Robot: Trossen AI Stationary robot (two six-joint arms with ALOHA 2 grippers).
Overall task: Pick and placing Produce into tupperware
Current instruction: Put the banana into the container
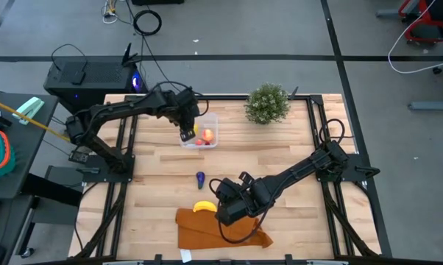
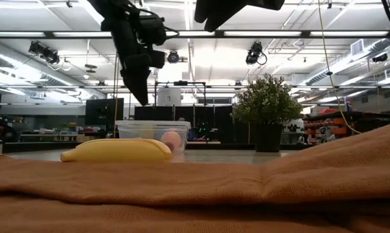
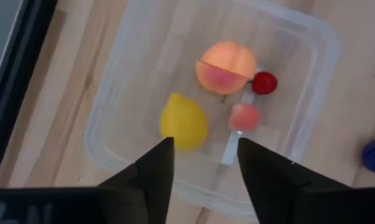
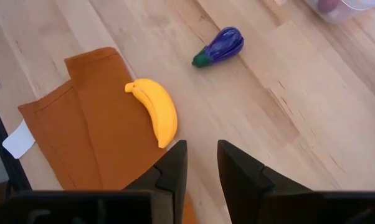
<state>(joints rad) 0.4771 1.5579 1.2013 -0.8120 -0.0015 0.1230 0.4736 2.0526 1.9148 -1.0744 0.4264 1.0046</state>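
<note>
The clear tupperware stands on the table's far left part and holds a yellow lemon, a red-peach round fruit, a small pink piece and a tiny red piece. My left gripper hovers open above it, holding nothing. The yellow banana lies with one end on the orange-brown cloth. The dark purple piece lies on bare wood between the banana and the tupperware. My right gripper hangs above the table beside the banana, its fingers a little apart and holding nothing.
A green bushy plant in a dark pot stands at the far edge, right of the tupperware. The cloth covers the near middle of the table. Bare wood lies between the plant and my right arm.
</note>
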